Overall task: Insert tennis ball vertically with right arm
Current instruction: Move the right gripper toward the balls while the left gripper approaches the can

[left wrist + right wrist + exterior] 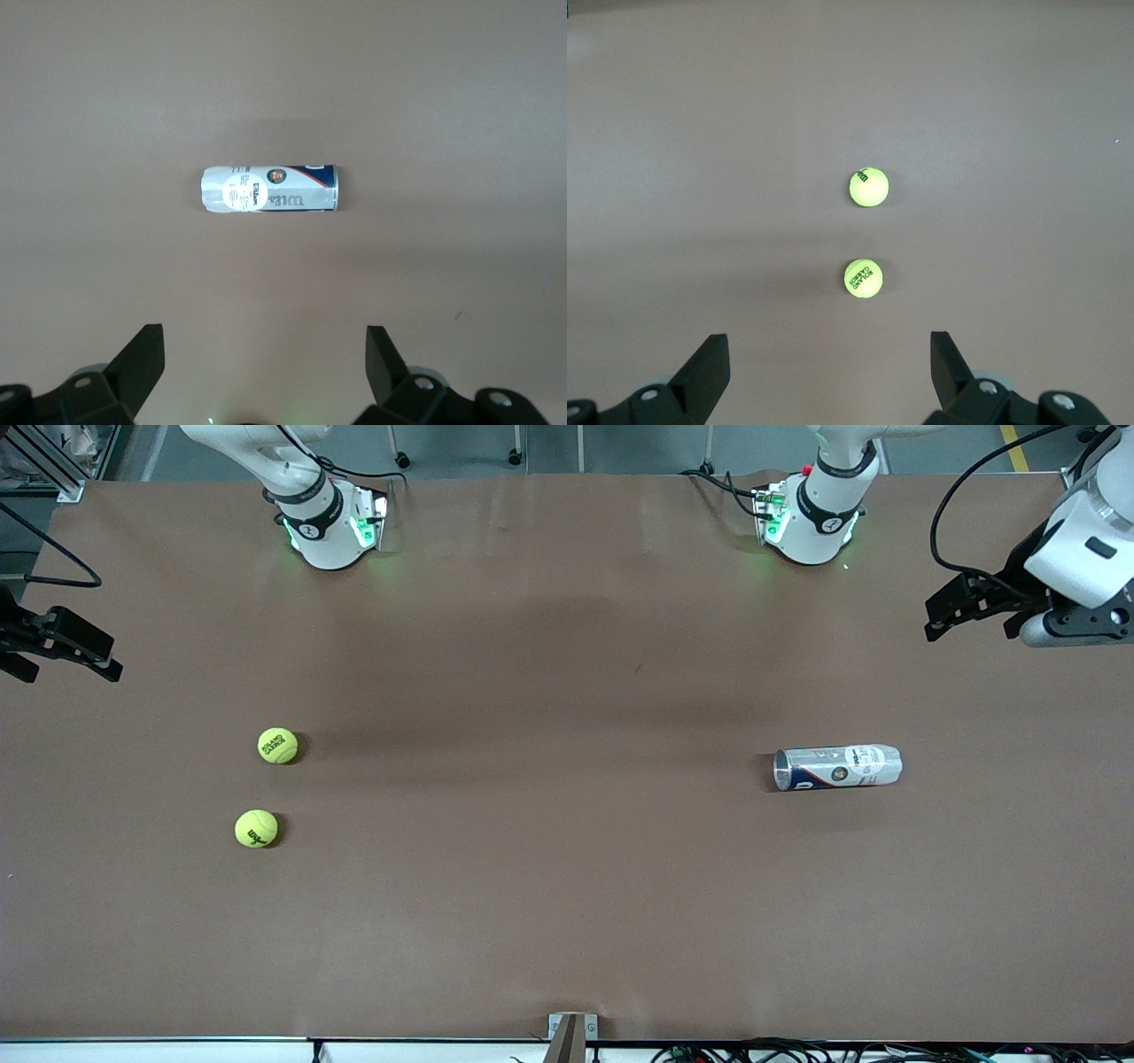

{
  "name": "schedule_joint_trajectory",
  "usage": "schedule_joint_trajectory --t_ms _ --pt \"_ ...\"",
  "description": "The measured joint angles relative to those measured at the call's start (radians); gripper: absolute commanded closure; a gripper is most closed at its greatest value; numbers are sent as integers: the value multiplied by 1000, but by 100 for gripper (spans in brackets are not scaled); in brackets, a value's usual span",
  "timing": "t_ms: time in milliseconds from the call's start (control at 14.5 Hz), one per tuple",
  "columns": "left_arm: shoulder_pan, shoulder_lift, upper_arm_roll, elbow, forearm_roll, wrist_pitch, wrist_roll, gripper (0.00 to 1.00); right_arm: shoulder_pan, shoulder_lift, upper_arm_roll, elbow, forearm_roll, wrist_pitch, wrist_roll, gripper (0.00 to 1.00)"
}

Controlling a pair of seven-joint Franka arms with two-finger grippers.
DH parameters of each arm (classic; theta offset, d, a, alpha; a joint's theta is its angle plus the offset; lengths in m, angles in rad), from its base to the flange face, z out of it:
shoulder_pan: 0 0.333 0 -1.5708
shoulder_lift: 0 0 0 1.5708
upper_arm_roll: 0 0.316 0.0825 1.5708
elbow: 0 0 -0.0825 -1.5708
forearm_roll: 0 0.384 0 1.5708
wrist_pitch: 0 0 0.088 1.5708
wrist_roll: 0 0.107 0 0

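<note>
Tennis balls lay as a pair toward the right arm's end of the brown table [567,921] in the front view: one ball with dark lettering [277,745] sat farther from the camera, and a second ball [256,828] sat nearer, close to the first but not touching it. Well apart from them, toward the left arm's end, a clear ball can [838,767] lay on its side, its open mouth turned toward the balls. The right gripper [62,651] hung over the table's edge at its own end, and the left gripper [970,607] hung likewise at its end; both arms moved slowly.

From the left wrist view, the can [268,189] rested flat on the table with its printed label facing up. That arm's own fingers [133,367] stood spread wide, holding nothing.

From the right wrist view, both balls showed on the bare table, the lettered ball [863,278] closer to the gripper and the second ball [868,187] just past it. Here too the fingers [702,369] were spread wide and empty.
</note>
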Motion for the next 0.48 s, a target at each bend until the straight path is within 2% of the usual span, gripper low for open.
schedule_joint_trajectory --t_ms 276,482 --pt "6 27 6 -11 0 -5 -56 0 -50 23 -2 0 1 1 0 0" --pt "14 24 9 -104 2 62 -62 0 -58 52 -2 0 1 4 0 0"
